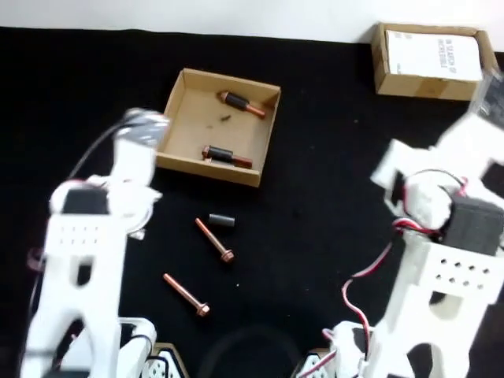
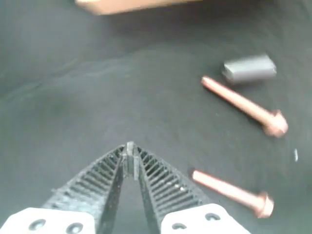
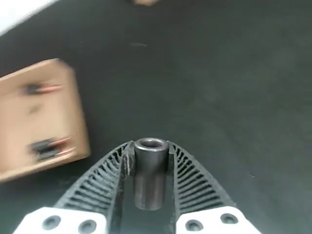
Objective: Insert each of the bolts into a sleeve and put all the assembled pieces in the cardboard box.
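My left gripper (image 2: 129,157) is shut with nothing in it and hangs over bare black cloth. Beside it lie two copper bolts (image 2: 243,106) (image 2: 229,192) and a loose dark sleeve (image 2: 249,68). From above, the sleeve (image 1: 222,220) and both bolts (image 1: 214,239) (image 1: 187,294) lie just in front of the cardboard box (image 1: 211,167). Three assembled pieces (image 1: 240,103) (image 1: 227,156) lie inside the box. My right gripper (image 3: 148,151) is shut on another dark sleeve (image 3: 148,178), held upright, well to the right of the box (image 3: 80,122).
A second open cardboard box (image 1: 429,59) with something white and printed inside stands at the far right back corner. The left arm (image 1: 102,228) rises at the left front and the right arm (image 1: 441,228) at the right front. Black cloth covers the table.
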